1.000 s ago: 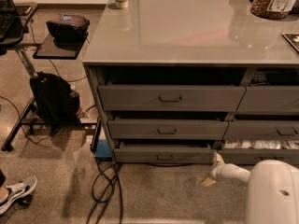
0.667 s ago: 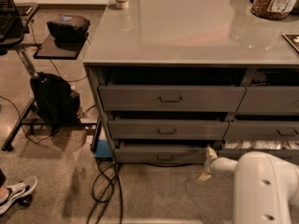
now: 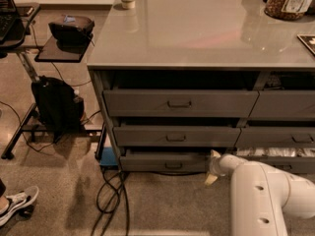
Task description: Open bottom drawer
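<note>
The bottom drawer [image 3: 162, 161] is the lowest one in the left column of the grey cabinet, a shallow dark grey front with a small loop handle [image 3: 173, 165] at its centre. It stands slightly ajar, showing a thin dark gap above its front. My gripper [image 3: 212, 167] is low by the floor at the drawer's right end, right of the handle. Its pale fingers [image 3: 214, 155] are spread, one above the other, with nothing between them. The white arm [image 3: 266, 195] comes in from the lower right.
Two taller drawers [image 3: 177, 103] sit above it. A right-hand drawer with white packets [image 3: 275, 152] is behind my arm. Cables [image 3: 110, 191] lie on the floor at the cabinet's left corner. A black backpack [image 3: 56, 104], a side stand [image 3: 64, 48] and a shoe [image 3: 15, 205] are at the left.
My arm and gripper have moved left along the floor, up to the bottom drawer's right end. The drawers have not visibly moved.
</note>
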Motion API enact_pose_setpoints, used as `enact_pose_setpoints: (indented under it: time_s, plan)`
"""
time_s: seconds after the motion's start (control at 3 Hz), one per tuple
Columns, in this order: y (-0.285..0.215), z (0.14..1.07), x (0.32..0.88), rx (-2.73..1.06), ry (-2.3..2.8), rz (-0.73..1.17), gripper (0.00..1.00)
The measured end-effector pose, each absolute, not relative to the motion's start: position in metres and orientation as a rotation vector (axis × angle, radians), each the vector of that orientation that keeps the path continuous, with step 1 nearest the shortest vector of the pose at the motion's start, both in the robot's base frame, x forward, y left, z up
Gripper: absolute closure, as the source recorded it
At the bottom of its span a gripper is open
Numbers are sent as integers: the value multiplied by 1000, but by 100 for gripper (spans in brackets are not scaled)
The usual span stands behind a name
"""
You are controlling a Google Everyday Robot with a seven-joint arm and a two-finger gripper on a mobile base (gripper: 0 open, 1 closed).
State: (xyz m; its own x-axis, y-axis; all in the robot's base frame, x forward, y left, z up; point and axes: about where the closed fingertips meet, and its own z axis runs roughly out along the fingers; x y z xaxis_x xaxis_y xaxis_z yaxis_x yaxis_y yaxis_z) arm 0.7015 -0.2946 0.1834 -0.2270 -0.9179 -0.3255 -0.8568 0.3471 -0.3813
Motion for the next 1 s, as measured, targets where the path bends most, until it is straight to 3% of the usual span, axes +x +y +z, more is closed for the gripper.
enact_pose_setpoints:
  time_s: [1.0]
  plan:
    - [-327,150,712,-1489,2192,-20,0]
